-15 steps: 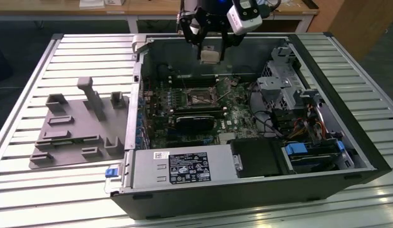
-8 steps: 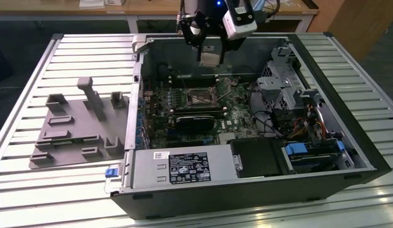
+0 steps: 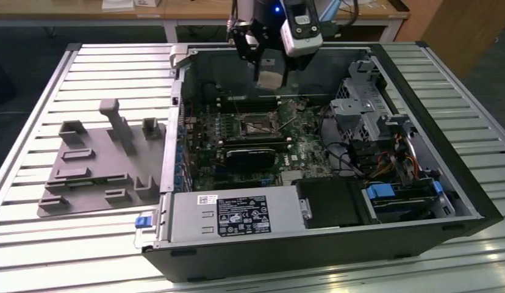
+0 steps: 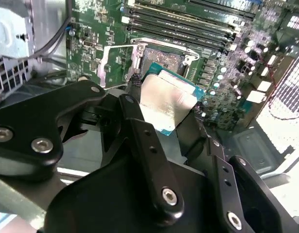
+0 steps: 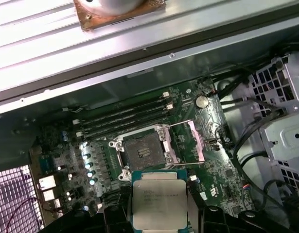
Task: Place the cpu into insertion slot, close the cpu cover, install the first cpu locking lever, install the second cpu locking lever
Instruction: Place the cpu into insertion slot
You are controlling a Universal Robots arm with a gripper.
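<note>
One cpu (image 4: 168, 99), clamped between the two fingers of the one claw (image 5: 159, 216), held above one open computer case (image 3: 236, 259) on the counter (image 3: 41, 256). Inside the case, below and just ahead of the claw: one insertion slot (image 5: 142, 150), dark centre showing, with one cpu cover (image 5: 188, 141) flipped open beside it.

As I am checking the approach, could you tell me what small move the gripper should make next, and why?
Probably ease the chip across until it sits squarely over the open socket. The gripper holds it above the board. In both wrist views it appears offset from the socket, and the cover is swung open.
</note>
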